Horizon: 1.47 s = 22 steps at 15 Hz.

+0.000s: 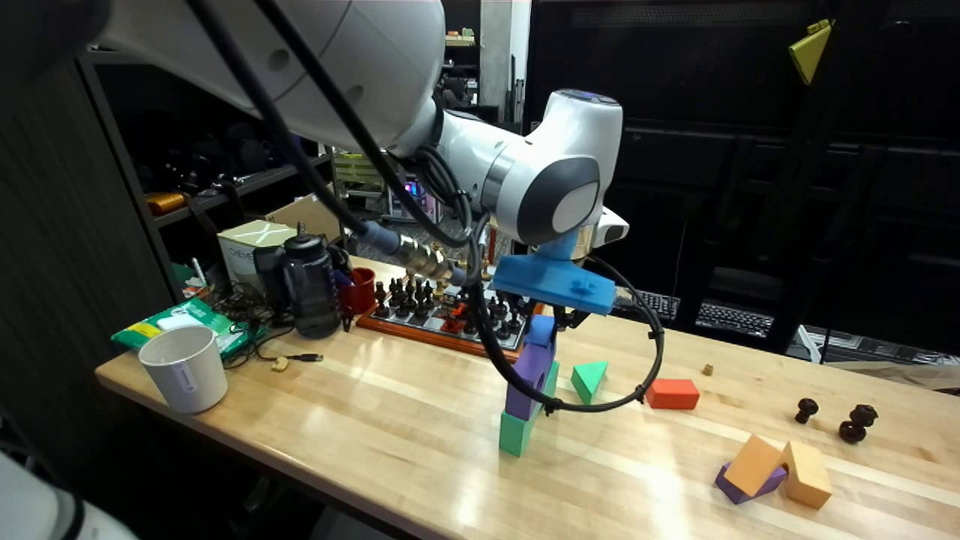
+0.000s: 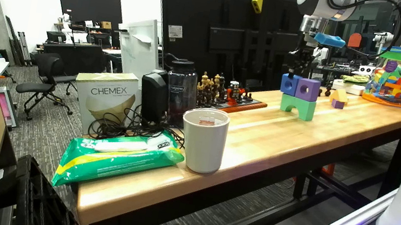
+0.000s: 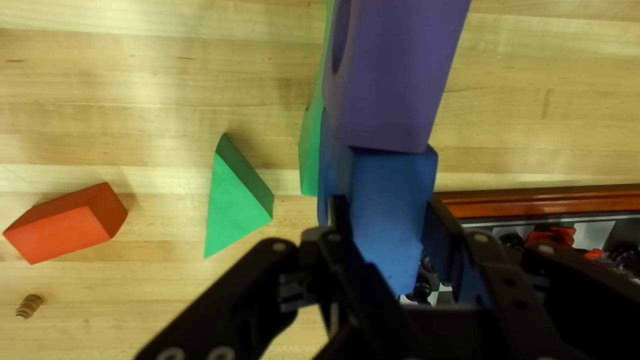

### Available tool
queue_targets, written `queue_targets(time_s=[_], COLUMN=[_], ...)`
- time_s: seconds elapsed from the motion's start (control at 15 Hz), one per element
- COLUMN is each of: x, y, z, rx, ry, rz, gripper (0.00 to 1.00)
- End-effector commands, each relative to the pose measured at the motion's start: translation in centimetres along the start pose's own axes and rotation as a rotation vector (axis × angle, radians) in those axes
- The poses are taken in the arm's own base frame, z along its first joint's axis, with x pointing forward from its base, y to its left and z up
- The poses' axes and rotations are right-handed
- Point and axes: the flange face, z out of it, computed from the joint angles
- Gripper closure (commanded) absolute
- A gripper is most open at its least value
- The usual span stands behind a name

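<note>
Hand point(image 3: 387, 205) gripping blue block point(image 3: 392, 175), wooden tabletop point(image 1: 375, 427), gray carpet point(image 2: 42, 135)

A blue block point(image 3: 395, 185), a purple block point(image 3: 400, 80), a green arch point(image 2: 306, 110) and a red brick point(image 3: 70, 222) are all plain. The gripper point(image 3: 389, 202) is mostly black. The chessboard point(image 3: 550, 204) is checked black and white (framed in reddish brown).

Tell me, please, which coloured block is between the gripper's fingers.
The blue block with a round hole, beside the purple holed block, above the green arch block; only it lies between the black gripper's fingers.
</note>
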Motion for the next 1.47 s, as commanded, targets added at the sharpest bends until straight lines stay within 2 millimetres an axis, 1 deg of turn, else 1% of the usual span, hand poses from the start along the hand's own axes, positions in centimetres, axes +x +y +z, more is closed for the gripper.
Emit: queue_targets(time_s=[0.0, 0.27, 0.33, 0.4, 0.6, 0.8, 1.0, 1.4], x=[0.3, 0.5, 0.6, 0.6, 0.7, 0.8, 0.9, 1.4], y=[0.2, 0.3, 0.3, 0.3, 0.4, 0.4, 0.5, 1.1], z=[-0.4, -0.2, -0.1, -0.1, -0.1, 0.0, -0.3, -2.6], rx=[0.009, 0.008, 0.006, 0.006, 0.01, 0.01, 0.01, -0.006], ry=[0.0, -0.006, -0.008, -0.008, -0.01, -0.011, -0.006, 0.037], rz=[0.0, -0.001, -0.001, 0.001, 0.005, 0.005, 0.009, 0.025], gripper=[0.86, 0.86, 0.51, 0.35, 0.19, 0.0, 0.0, 0.0])
